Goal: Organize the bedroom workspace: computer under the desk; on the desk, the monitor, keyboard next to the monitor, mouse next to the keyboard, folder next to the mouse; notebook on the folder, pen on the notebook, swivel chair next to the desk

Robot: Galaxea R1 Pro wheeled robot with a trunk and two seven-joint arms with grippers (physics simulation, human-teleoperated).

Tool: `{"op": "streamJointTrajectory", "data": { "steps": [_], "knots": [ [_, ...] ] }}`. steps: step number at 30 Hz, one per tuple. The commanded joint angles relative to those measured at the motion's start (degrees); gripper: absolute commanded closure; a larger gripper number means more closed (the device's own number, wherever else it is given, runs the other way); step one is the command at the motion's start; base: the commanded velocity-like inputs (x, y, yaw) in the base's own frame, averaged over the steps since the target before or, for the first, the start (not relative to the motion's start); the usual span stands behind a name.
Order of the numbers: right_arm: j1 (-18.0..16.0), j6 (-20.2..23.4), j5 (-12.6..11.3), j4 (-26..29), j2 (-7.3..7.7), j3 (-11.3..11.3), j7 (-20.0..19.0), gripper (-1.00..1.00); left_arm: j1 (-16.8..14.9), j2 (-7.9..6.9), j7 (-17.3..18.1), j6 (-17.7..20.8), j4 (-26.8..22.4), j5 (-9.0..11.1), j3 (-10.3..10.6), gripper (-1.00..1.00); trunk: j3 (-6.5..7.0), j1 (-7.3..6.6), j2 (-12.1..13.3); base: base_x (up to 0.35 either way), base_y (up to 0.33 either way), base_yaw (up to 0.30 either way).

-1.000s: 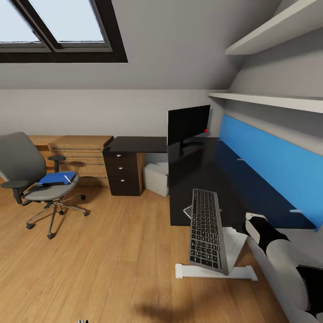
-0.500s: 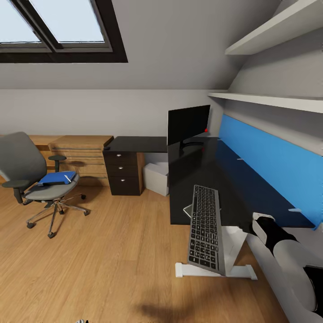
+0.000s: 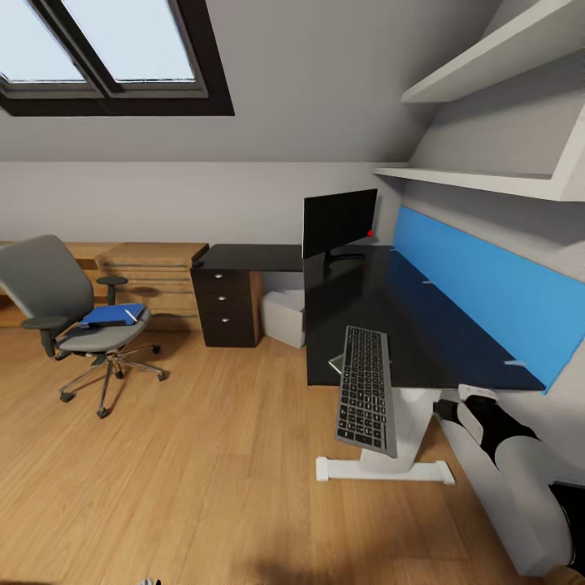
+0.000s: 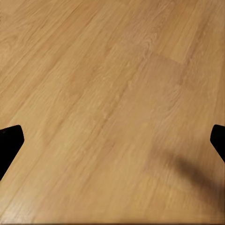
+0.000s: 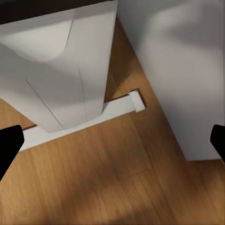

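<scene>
Bedroom: grey walls, a sloped ceiling with a dark-framed skylight (image 3: 106, 57) at far left, light wood floor (image 3: 187, 471) across the near half.
Tabletop: my long black desk (image 3: 406, 317) runs from near right to the far wall and turns left; its white pedestal leg (image 3: 406, 443) stands near me, and the dark drawers (image 3: 227, 305) with silver knobs sit at the far left end.
Wall panel: a long blue panel (image 3: 479, 296) lines the right edge of the tabletop, with white shelves (image 3: 479, 175) above it.
Swivel chair: the grey chair (image 3: 77, 317) stands on the floor at far left, well apart from the desk, beside a light wooden chest (image 3: 154, 272).
Monitor: the wide black screen (image 3: 340, 221) stands upright on the far part of the tabletop.
Computer: a pale box (image 3: 283, 317) sits under the desk, just right of the drawers.
Keyboard: the dark keyboard (image 3: 364, 388) hangs over the near left edge of the tabletop, its near end tilted down past the edge.
Folder: the blue folder (image 3: 114, 314) lies on the chair seat, something thin and white on top that I cannot make out.
Right arm: my white and black arm (image 3: 496, 435) reaches in at near right, low beside the pedestal.
Right claw: my fingertips (image 5: 9, 145) sit wide apart with nothing between them, over the pedestal foot (image 5: 79, 123) and floor.
Left claw: my fingertips (image 4: 8, 143) are spread wide, holding nothing, over bare floor.
</scene>
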State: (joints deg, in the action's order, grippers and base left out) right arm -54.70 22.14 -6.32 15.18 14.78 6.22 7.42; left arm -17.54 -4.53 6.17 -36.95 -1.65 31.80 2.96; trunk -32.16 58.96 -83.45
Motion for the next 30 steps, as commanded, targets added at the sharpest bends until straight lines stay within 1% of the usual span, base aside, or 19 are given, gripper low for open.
{"op": "streamJointTrajectory", "data": {
  "steps": [1, 3, 9, 11, 12, 13, 14, 15, 18, 20, 21, 24, 25, 26, 28, 29, 30],
  "knots": [
    [0.0, -0.5, -0.6, -0.5, -0.04, 0.0, 0.3, -1.00, 0.0, 0.00, 0.4, -0.1, 0.1, 0.6, 0.3, -1.00, -0.06, -0.01, 0.0, -0.051, 0.000, 0.000],
    [0.0, -1.5, -0.7, -1.3, -0.06, 0.0, 0.3, -1.00, 0.0, -0.01, 0.4, -0.1, 0.1, 0.6, 0.3, -1.00, -0.06, -0.01, 0.0, -0.037, 0.000, 0.000],
    [0.0, -6.6, -0.7, -5.7, -0.21, 0.0, 0.2, -1.00, 0.0, 0.02, 0.4, -0.1, 0.1, 0.6, 0.3, -1.00, -0.06, -0.01, 0.0, -0.013, 0.000, 0.000],
    [0.0, -10.9, -0.8, -8.9, -0.36, 0.0, -0.1, -1.00, 0.0, 0.04, 0.4, -0.1, 0.1, 0.6, 0.3, -1.00, -0.06, -0.01, 0.0, -0.004, 0.000, 0.000],
    [0.0, -12.1, -0.8, -9.8, -0.40, 0.0, -0.3, -1.00, 0.0, 0.06, 0.4, -0.1, 0.1, 0.6, 0.3, -1.00, -0.06, -0.01, 0.0, -0.002, 0.000, 0.000],
    [0.0, -14.6, -0.8, -11.6, -0.50, 0.0, -1.1, -1.00, 0.0, 0.09, 0.4, -0.1, 0.1, 0.6, 0.3, -1.00, -0.06, -0.01, 0.0, -0.001, 0.000, 0.000],
    [0.1, -15.9, -0.8, -12.5, -0.54, 0.0, -1.6, -1.00, 0.0, 0.10, 0.4, -0.1, 0.1, 0.6, 0.3, -1.00, -0.06, -0.01, 0.0, -0.001, 0.000, 0.000],
    [0.1, -18.5, -0.7, -14.0, -0.65, 0.0, -2.7, -1.00, 0.0, 0.15, 0.4, -0.1, 0.1, 0.5, 0.3, -1.00, -0.06, -0.01, 0.0, 0.000, 0.000, 0.000],
    [0.5, -22.6, -0.7, -15.5, -0.89, 0.0, -5.0, -1.00, 0.0, 0.19, 0.4, -0.1, 0.1, 0.5, 0.3, -1.00, -0.06, -0.01, 0.0, 0.000, 0.000, 0.000],
    [0.9, -23.7, -0.9, -15.8, -0.95, 0.0, -6.0, -1.00, 0.0, 0.21, 0.4, -0.1, 0.1, 0.5, 0.3, -1.00, -0.06, -0.01, 0.0, 0.000, 0.000, 0.000],
    [1.3, -24.2, -1.2, -16.0, -0.97, 0.0, -6.4, -1.00, 0.0, 0.21, 0.4, -0.1, 0.1, 0.5, 0.3, -1.00, -0.06, -0.01, 0.0, 0.000, 0.000, 0.000],
    [3.8, -25.4, -3.8, -16.3, -1.24, 0.0, -8.0, -1.00, 0.0, 0.22, 0.5, -0.1, 0.2, 0.5, 0.3, -1.00, -0.06, -0.01, 0.0, 0.000, 0.000, 0.000],
    [5.5, -26.3, -5.5, -16.3, -1.58, 0.0, -8.7, -1.00, 0.0, 0.22, 0.5, -0.1, 0.2, 0.4, 0.3, -1.00, -0.06, -0.01, 0.0, 0.000, 0.000, 0.000],
    [6.3, -26.9, -6.3, -16.4, -1.81, 0.0, -9.1, -1.00, 0.0, 0.22, 0.5, -0.1, 0.2, 0.4, 0.3, -1.00, -0.06, -0.01, 0.0, 0.000, 0.000, 0.000],
    [7.8, -28.6, -7.4, -16.4, -2.32, 0.0, -9.9, -1.00, 0.0, 0.26, 0.5, -0.1, 0.2, 0.4, 0.4, -1.00, -0.06, -0.01, 0.0, 0.000, 0.000, 0.000],
    [8.9, -30.4, -8.1, -16.4, -2.77, -0.1, -10.5, -1.00, 0.0, 0.34, 0.6, -0.1, 0.2, 0.4, 0.4, -1.00, -0.06, -0.01, 0.0, 0.000, 0.000, 0.000],
    [9.4, -31.3, -8.3, -16.4, -2.94, -0.1, -10.7, -1.00, 0.0, 0.43, 0.6, -0.1, 0.2, 0.4, 0.4, -1.00, -0.06, -0.01, 0.0, 0.000, 0.000, 0.000]
  ]
}}
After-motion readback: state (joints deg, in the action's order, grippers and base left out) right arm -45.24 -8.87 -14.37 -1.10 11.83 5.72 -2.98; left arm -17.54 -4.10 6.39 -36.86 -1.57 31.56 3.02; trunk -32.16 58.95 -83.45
